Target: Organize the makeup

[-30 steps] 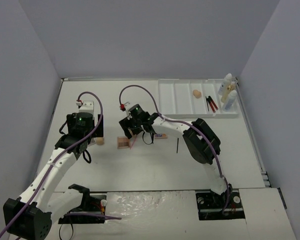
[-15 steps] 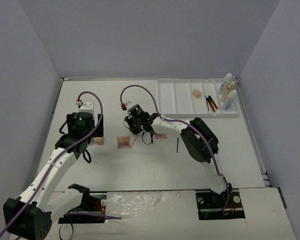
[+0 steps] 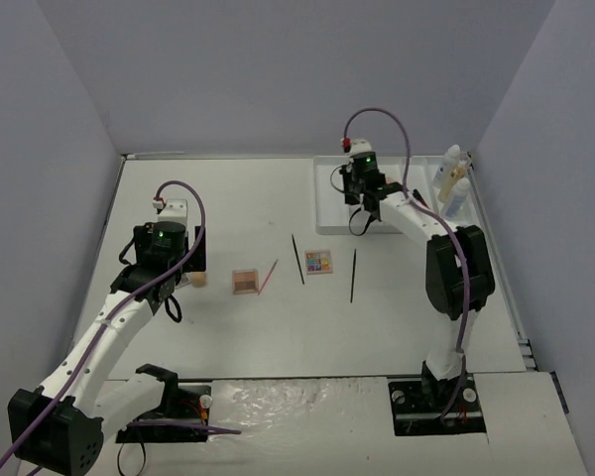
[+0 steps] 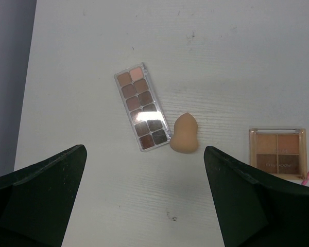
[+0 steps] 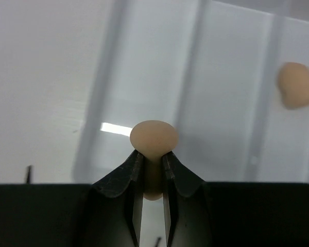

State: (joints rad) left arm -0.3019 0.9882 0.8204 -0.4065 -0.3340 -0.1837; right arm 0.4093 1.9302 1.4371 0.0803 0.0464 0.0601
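The right gripper (image 5: 153, 160) is pinching a peach sponge (image 5: 153, 136) between its fingers (image 5: 118, 180), and the sponge's rounded end is sticking out past the tips. It is hovering over the left end of the white divided tray (image 5: 232, 77), above the ribs between the compartments. A second sponge (image 5: 297, 92) is lying in a compartment further along the tray, well apart from the held one. White and amber bottles (image 3: 452, 183) are standing at the tray's right end.

On the table, off the tray's near left corner, a black pencil (image 3: 353, 275) is lying almost straight towards the arms. Further left of the tray, a colourful palette (image 3: 317, 262) is sitting just beside another black pencil (image 3: 297, 260). Beyond these, a pink pencil (image 3: 268, 277) is resting against the edge of a brown square palette (image 3: 244, 281).

Well to the left of the tray, the left gripper (image 4: 144, 150) is hanging over the table with its jaws spread wide, holding nothing. Below it a long palette (image 4: 142, 113) is lying at a slant, and a third sponge (image 4: 184, 135) is sitting just beside the palette's near corner.
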